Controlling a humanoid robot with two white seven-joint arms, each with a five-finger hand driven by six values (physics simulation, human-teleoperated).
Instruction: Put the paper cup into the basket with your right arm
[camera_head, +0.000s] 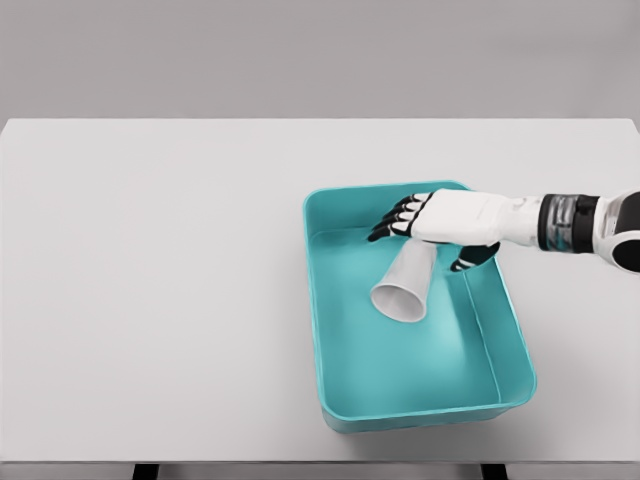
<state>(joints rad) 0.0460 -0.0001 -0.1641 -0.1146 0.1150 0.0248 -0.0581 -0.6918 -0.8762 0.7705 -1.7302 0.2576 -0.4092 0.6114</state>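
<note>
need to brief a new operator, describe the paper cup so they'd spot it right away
On the white table, look right of centre for the teal basket. Over its upper half hangs the right hand, and the paper cup is beneath it, tilted with its open mouth facing the camera. It is the only white cone-shaped thing inside the teal walls.

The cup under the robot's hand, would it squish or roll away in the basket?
The cup looks like thin paper, so it is probably light and would dent under a hard squeeze. It is round and tapered, so on its side it would likely roll in a curve. The basket has raised walls that should stop it. The right hand is open above it as it lies tilted.
</note>
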